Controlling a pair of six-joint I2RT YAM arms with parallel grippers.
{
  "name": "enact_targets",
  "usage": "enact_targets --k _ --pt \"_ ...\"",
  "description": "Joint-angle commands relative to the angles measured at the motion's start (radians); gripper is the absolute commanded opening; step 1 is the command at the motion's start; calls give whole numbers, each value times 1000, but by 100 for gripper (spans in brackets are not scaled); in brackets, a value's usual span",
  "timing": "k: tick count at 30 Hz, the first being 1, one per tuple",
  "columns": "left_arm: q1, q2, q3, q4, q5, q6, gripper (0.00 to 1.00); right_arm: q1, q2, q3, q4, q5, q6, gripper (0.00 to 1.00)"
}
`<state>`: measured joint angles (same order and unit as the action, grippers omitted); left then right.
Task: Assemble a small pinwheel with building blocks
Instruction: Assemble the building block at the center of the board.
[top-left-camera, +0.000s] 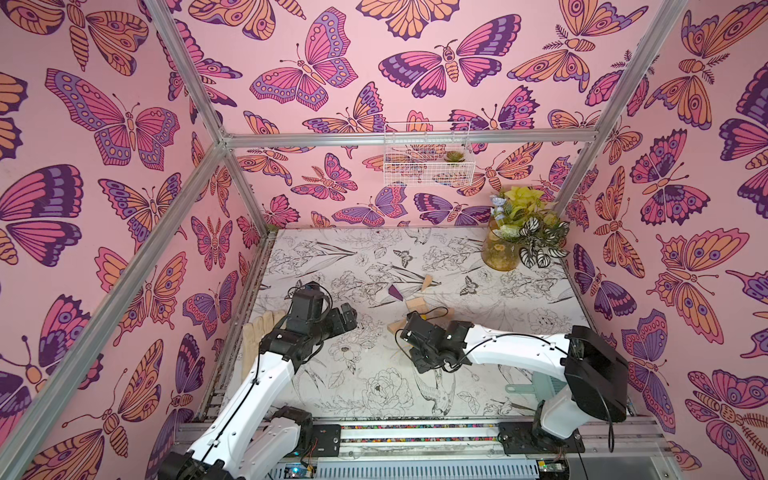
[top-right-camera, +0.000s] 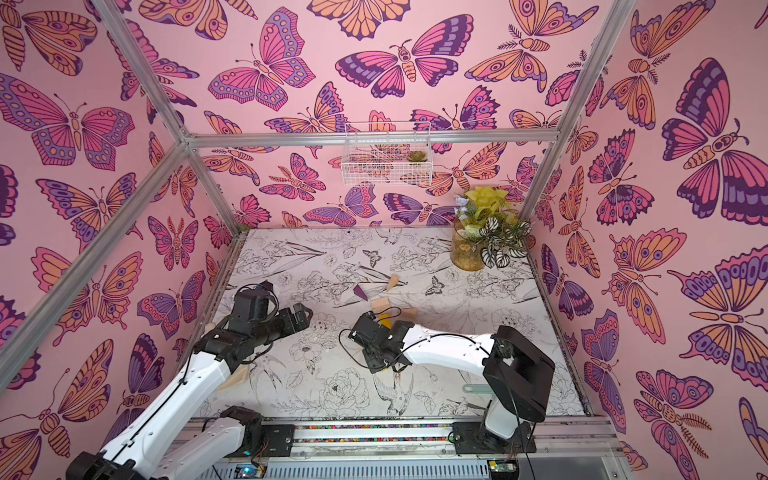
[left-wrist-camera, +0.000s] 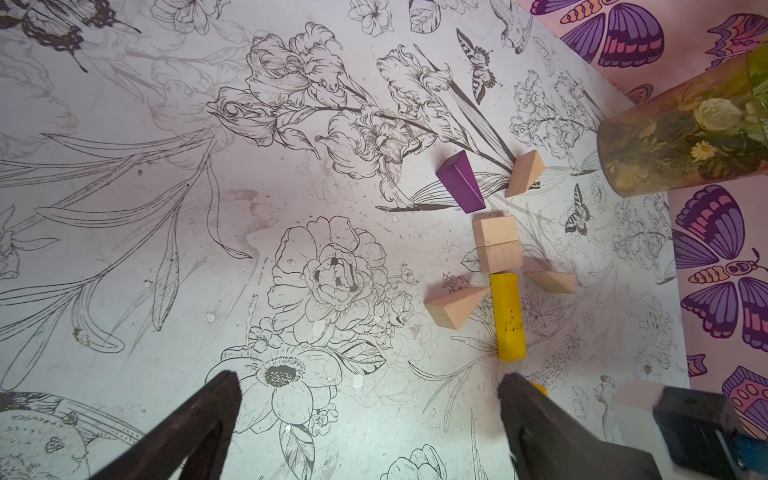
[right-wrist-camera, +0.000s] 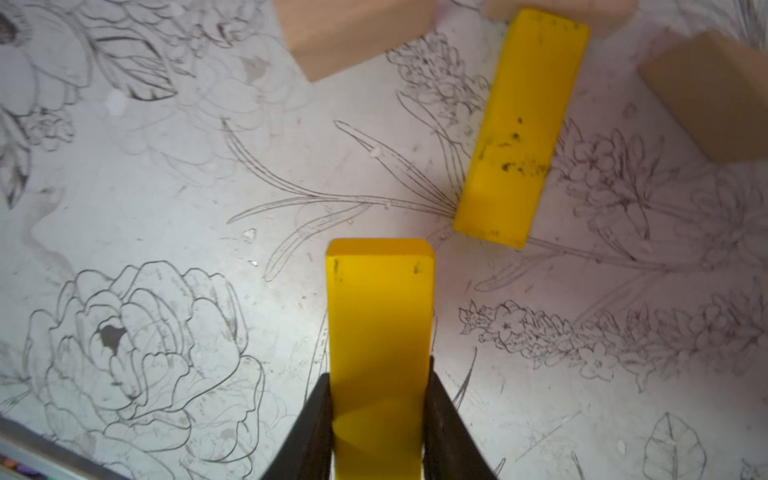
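Two yellow bars show in the right wrist view. The lying yellow bar, scuffed with dark specks, rests flat on the flower-printed table. The held yellow bar sticks forward from the right gripper, whose black fingers pinch its sides. The lying bar is just ahead of the held bar's tip and off to one side, with a small gap between them, and the two are not in line. I cannot tell whether the held bar touches the table.

From the left wrist view, the lying bar butts against two tan blocks that touch to form a square. One tan wedge and another tan wedge flank that joint. Beyond the square lie a purple wedge and a third tan wedge, near a vase.

The left gripper is spread wide and holds nothing. All the blocks lie ahead of it, past one finger.

In a top view the right wrist covers the held bar except for a yellow sliver. The right wrist view cuts off the tan pieces at its edge. A glove lies half under the left arm and a teal brush half under the right arm.
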<state>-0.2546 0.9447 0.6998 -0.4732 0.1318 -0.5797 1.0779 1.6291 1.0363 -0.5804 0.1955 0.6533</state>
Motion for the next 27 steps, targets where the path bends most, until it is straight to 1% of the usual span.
enact_targets --k 1,5,12,19,23,27 --pt "5 8 7 -21 30 29 100 14 2 1 -46 73 177 19" --pt "5 21 21 -20 52 32 100 13 29 8 -80 107 210 19" --pt "6 45 18 -20 67 28 100 6 90 12 -99 114 259 19" --pt "5 53 18 -20 66 30 100 -19 128 17 -87 96 245 20" --pt "5 51 14 -19 65 30 100 -38 134 4 -46 63 213 21" --pt "5 51 9 -19 64 30 100 -42 157 25 -33 36 181 21"
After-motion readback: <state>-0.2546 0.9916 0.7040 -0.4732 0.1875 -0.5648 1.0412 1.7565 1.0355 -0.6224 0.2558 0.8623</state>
